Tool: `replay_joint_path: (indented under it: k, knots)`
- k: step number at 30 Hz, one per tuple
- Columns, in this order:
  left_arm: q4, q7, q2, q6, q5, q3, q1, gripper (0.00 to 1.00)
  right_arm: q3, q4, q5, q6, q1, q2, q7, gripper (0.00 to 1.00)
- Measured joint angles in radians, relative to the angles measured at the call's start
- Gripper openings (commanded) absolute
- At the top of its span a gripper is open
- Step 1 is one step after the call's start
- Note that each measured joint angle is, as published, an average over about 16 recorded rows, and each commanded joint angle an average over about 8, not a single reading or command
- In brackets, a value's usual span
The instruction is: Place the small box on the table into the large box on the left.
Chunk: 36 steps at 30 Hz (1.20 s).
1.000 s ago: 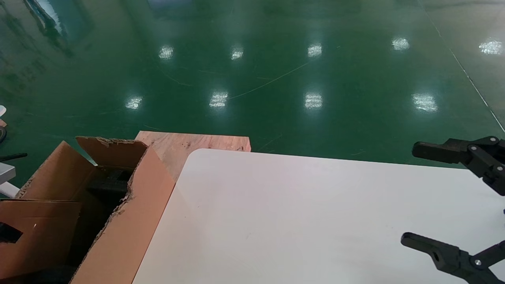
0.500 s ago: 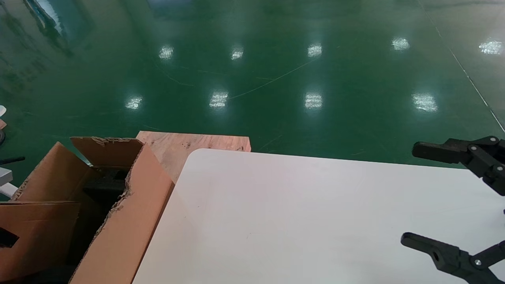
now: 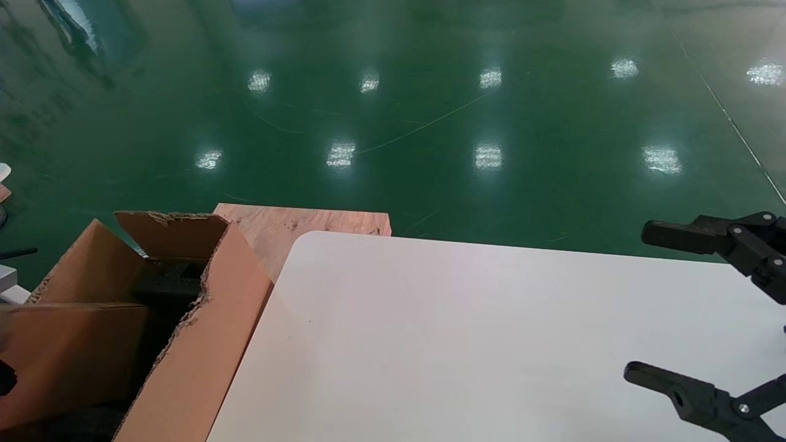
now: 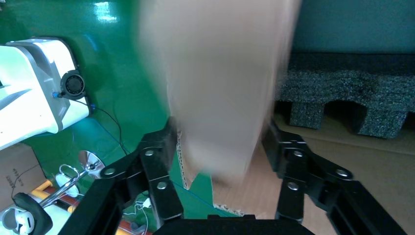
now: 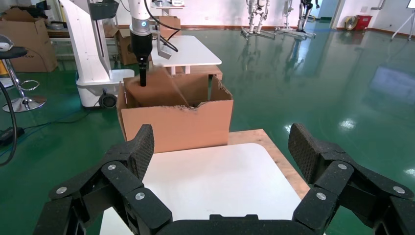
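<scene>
The small box point(image 3: 73, 356), a plain brown carton, shows blurred over the open large box point(image 3: 202, 344) at the left of the table point(image 3: 460, 337). In the left wrist view the small box point(image 4: 220, 88) is smeared between the spread fingers of my left gripper point(image 4: 219, 134), above the large box's floor and black foam point(image 4: 342, 93). Only a dark bit of the left gripper point(image 3: 5, 377) shows at the head view's edge. My right gripper point(image 3: 637, 302) is open and empty over the table's right side, also seen in its wrist view point(image 5: 221, 142).
A reddish wooden board point(image 3: 295, 224) lies behind the table's far left corner, next to the large box point(image 5: 176, 117). Green floor lies beyond. A white machine base point(image 4: 34, 88) and cables lie on the floor beside the large box.
The small box has gone blurred and shifted a little to the right in the large box's opening. The large box's flaps swayed slightly. The right arm has not moved.
</scene>
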Motion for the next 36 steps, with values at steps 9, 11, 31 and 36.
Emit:
replay_joint_path:
  k: [9, 11, 31, 36]
  knots:
    - [-0.003, 0.002, 0.001, -0.004, -0.001, -0.003, -0.003, 1.00, 0.000, 0.000, 0.000, 0.000, 0.000, 0.000, 0.000, 1.00]
    - [-0.007, 0.004, 0.004, -0.009, -0.001, -0.006, -0.006, 1.00, 0.000, 0.000, 0.000, 0.000, 0.000, 0.000, 0.000, 1.00]
    - [-0.239, 0.049, 0.191, -0.204, -0.007, -0.138, -0.091, 1.00, 0.000, 0.000, 0.000, 0.000, 0.000, 0.000, 0.000, 1.00]
    - [-0.285, 0.060, 0.276, -0.267, -0.034, -0.186, -0.088, 1.00, 0.000, 0.000, 0.000, 0.000, 0.000, 0.000, 0.000, 1.00]
